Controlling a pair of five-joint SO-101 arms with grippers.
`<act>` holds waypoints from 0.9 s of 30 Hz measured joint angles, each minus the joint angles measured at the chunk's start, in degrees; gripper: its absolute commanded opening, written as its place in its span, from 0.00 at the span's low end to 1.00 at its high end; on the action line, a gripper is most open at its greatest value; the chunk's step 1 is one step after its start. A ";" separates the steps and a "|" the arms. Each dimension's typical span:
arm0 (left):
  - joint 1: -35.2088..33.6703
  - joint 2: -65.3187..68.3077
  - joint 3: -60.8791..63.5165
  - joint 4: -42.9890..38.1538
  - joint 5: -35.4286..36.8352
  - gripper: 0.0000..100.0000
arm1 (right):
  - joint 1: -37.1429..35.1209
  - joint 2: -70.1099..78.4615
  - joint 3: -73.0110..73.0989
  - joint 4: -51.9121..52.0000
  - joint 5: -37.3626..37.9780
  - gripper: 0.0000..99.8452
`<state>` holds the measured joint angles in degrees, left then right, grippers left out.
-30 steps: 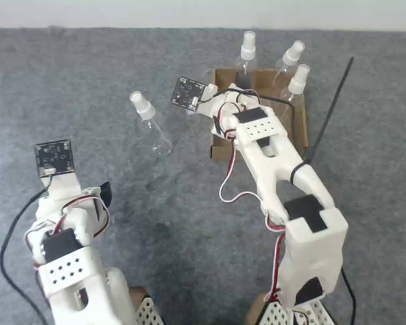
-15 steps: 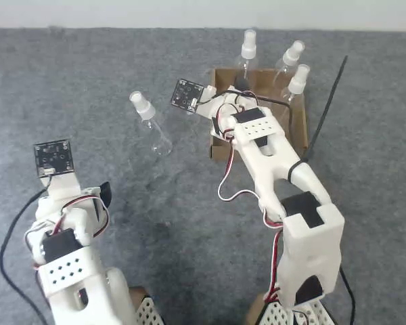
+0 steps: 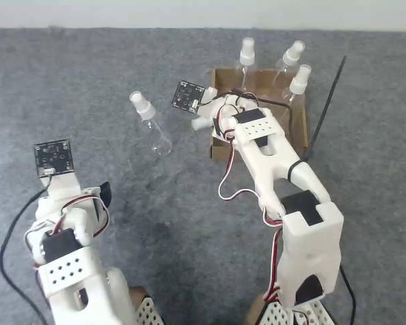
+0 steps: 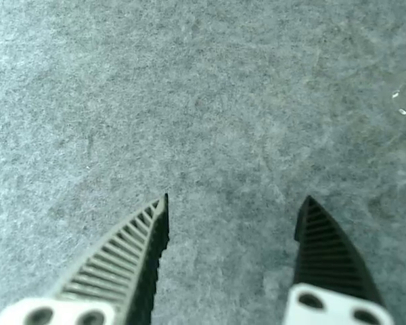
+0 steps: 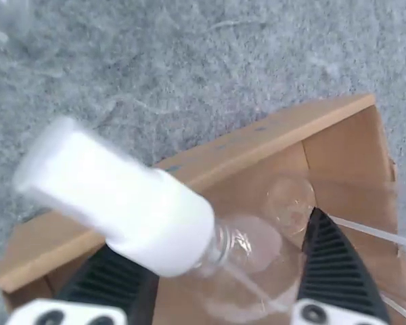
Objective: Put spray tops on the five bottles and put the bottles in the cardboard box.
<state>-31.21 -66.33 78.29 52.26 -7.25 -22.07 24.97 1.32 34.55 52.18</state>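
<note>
A clear bottle (image 5: 247, 247) fitted with a white spray top (image 5: 115, 196) lies tilted between the jaws of the right gripper (image 5: 220, 244), which is still partly open around it just below the neck. The bottle's body hangs over the inside of the cardboard box (image 3: 302, 132), while its spray top juts out past the box wall that faces the left arm. Three capped bottles (image 3: 294, 53) stand upright along the far side of the box. A fifth bottle (image 3: 151, 125), also capped, stands upright on the grey carpet (image 3: 88, 81), apart from the box on the left arm's side. The left gripper (image 4: 235, 203) hangs low over bare carpet, well back from the bottles, its jaws spread wide and holding nothing.
</note>
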 measured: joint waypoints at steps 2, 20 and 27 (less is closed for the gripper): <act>0.00 0.00 0.00 0.00 0.00 0.28 | 0.00 0.00 0.00 0.00 0.00 0.25; 0.00 0.00 0.00 0.00 0.00 0.28 | 0.00 0.00 -0.44 0.00 -2.90 0.15; -0.09 0.00 0.00 0.00 0.00 0.28 | 0.00 0.00 -1.85 0.00 -4.66 0.15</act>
<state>-31.30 -66.33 78.29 52.26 -7.25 -22.07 24.97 -0.53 34.55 47.52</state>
